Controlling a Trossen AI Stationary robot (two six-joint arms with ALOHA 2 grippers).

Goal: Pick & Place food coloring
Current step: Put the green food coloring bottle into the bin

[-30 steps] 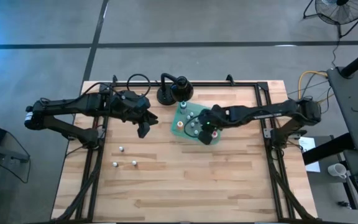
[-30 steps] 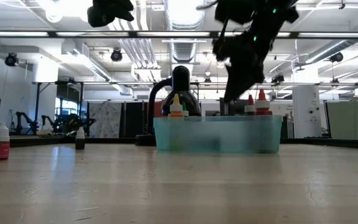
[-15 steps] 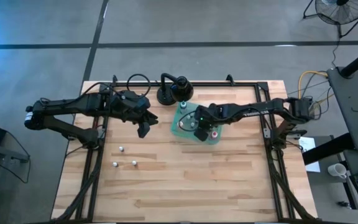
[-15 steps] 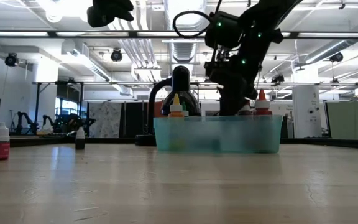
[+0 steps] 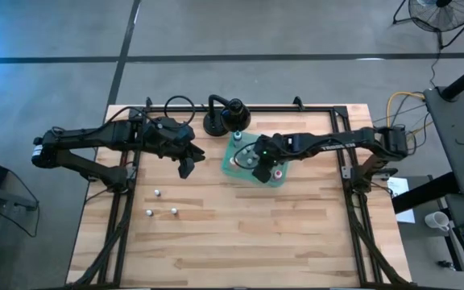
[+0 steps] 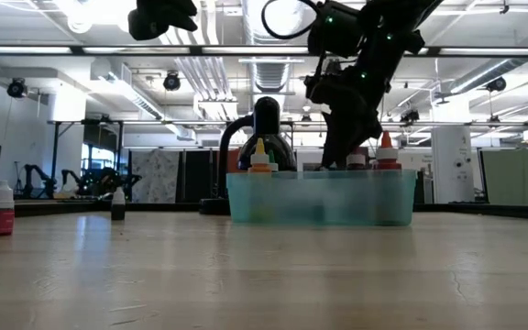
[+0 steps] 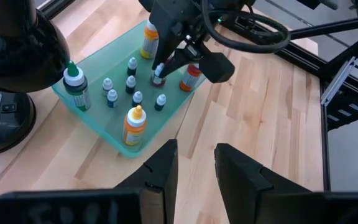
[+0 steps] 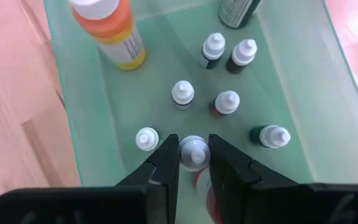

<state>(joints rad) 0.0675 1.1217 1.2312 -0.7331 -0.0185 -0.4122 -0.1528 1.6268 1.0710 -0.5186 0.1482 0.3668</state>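
A translucent green tray (image 5: 230, 167) stands at the table's middle, holding several small food coloring bottles (image 8: 182, 93) and larger ones. My right gripper (image 8: 193, 144) reaches down into the tray and is shut on one small white-capped bottle (image 7: 158, 77). My left gripper (image 5: 185, 167) hangs open above the table left of the tray, with nothing between its fingers (image 7: 166, 167). Three more small bottles (image 5: 158, 193) stand upright on the wood near the table's left. My right gripper pinches the small bottle at its white cap (image 8: 193, 152) between its two fingers. The fingers slant down from the table's right. The bottle hangs upright, reddish body below the fingers, inside the tray; whether its base touches the tray floor I cannot tell.
In the tray stand a tall orange bottle (image 8: 110, 31), a dark green one (image 7: 75, 87) and a red one (image 7: 190, 77). A black round-based stand (image 5: 225, 119) sits just behind the tray. Black frame rails (image 5: 346, 161) run along the table's sides. Bare wood lies toward the near edge.
My right gripper has moved toward the table's left and come down over the tray, still shut on the small bottle, which stays upright. My left gripper has kept still.
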